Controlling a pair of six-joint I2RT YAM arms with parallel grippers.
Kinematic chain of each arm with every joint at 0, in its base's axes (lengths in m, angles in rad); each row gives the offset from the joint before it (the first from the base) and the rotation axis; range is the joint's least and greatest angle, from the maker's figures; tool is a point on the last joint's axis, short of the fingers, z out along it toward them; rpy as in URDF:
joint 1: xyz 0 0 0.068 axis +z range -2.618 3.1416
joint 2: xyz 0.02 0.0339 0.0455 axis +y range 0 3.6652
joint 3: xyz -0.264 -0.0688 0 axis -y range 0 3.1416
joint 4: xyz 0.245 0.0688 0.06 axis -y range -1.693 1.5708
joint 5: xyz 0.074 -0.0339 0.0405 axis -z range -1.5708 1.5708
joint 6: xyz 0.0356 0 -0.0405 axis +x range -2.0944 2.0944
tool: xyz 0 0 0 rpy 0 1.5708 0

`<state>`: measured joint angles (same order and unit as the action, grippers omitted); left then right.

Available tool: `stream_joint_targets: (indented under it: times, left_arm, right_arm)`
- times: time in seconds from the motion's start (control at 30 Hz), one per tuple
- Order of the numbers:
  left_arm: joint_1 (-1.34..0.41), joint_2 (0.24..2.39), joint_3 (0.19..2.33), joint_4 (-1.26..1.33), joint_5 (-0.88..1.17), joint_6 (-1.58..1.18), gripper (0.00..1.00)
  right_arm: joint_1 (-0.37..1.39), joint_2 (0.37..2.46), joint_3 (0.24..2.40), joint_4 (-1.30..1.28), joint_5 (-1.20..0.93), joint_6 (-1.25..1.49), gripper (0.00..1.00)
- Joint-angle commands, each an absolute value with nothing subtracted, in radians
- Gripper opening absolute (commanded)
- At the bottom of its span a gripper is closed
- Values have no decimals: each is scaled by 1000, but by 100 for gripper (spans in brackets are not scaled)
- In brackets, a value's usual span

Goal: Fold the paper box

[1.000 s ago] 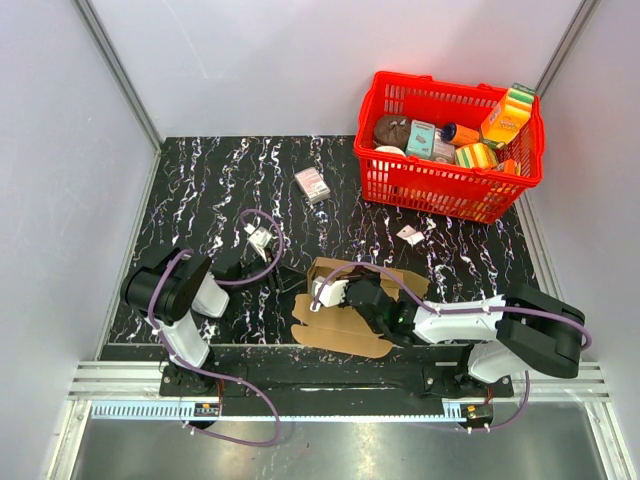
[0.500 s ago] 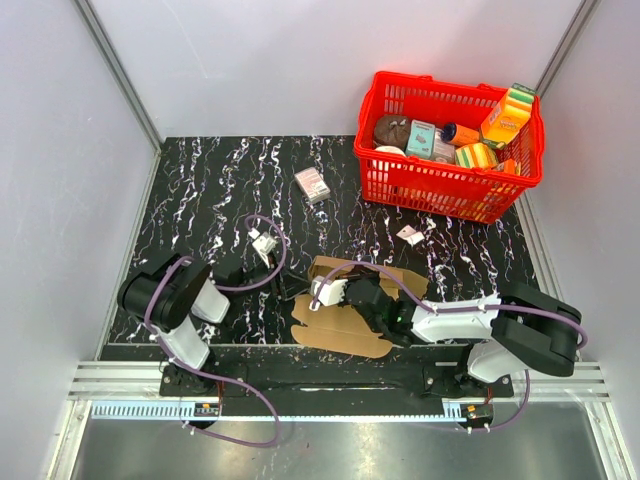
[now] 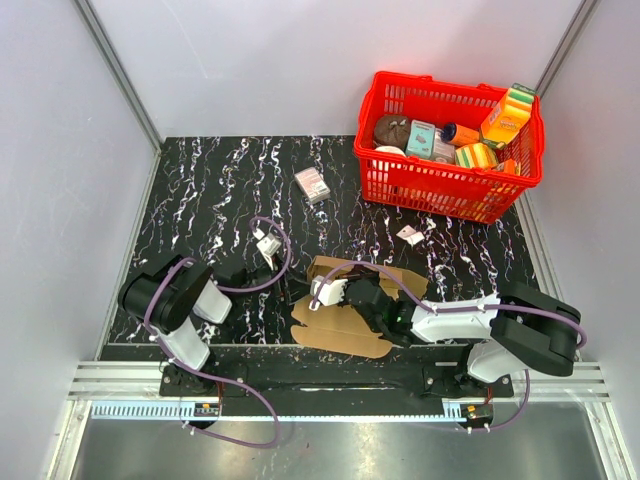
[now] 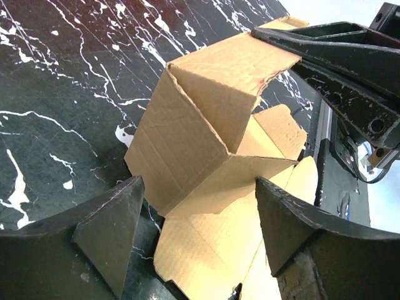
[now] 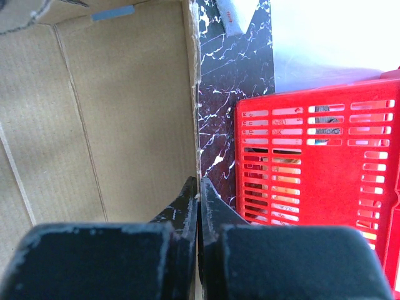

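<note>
From above, the paper box [image 3: 345, 322] lies half folded near the front edge of the black marbled table [image 3: 200, 190]. The right gripper [image 3: 340, 282] is over it and the left gripper [image 3: 268, 246] stands just to its left.

At the left wrist, the fingers [image 4: 109, 231] are spread wide, with the box just ahead of them and untouched.

At the right wrist, the fingers [image 5: 186, 203] are pinched on the edge of a cardboard panel, with a red basket [image 5: 312, 156] beyond.

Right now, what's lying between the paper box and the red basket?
A small white scrap lies on the tabletop between paper box and red basket, in the top view.
</note>
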<state>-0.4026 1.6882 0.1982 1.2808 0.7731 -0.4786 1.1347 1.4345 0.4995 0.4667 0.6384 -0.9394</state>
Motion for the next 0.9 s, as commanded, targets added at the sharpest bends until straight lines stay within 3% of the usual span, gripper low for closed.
stream_joint_targets:
  times: [0.0,0.33,0.67,0.87]
  left_arm:
    - [-413,1692,235,1666,769,-439,77]
    - [-442,1730,255,1666,750,-420,77]
    - [-465,1718,227,1666,670,-384,77]
    - [-482,1720,219,1666,611,-357,76]
  right_arm:
    - [1132,1453,506,462,607,-885,0]
    - [1149,1488,499,503,637,-897,6]
    - [1212,1557,430,770,762,-1029,8]
    - [1235,1548,425,785,765,-1034,9]
